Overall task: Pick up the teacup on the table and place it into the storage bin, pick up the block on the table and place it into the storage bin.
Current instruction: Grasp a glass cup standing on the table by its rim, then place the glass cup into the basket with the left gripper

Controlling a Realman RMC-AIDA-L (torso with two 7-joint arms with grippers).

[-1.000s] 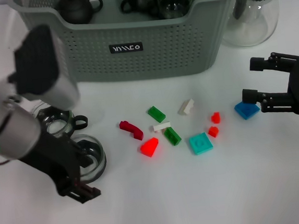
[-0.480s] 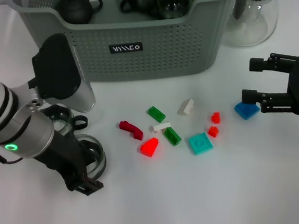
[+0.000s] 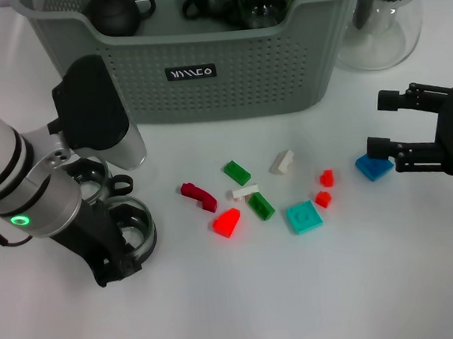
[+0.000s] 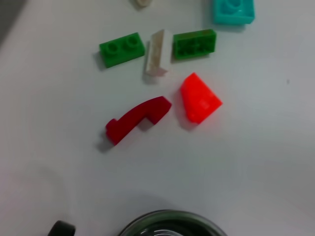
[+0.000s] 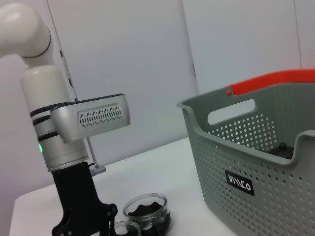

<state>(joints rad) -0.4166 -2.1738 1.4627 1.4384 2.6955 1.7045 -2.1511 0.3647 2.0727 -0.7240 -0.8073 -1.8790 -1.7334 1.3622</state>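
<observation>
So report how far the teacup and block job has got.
Done: several cups already sit in the storage bin. In hand: the left gripper is down at a glass teacup on the table. Left: another teacup and every block; the right gripper waits open near the blue block.

A white table point(image 3: 302, 306) is filling the head view, its matte top catching soft, even light and carrying only faint shadows. In the right wrist view the same tabletop is showing as a pale edge low in the picture, and behind it plain white wall panels point(image 5: 123, 49) are standing upright, with thin vertical seams running between them. No window or floor is showing.
</observation>
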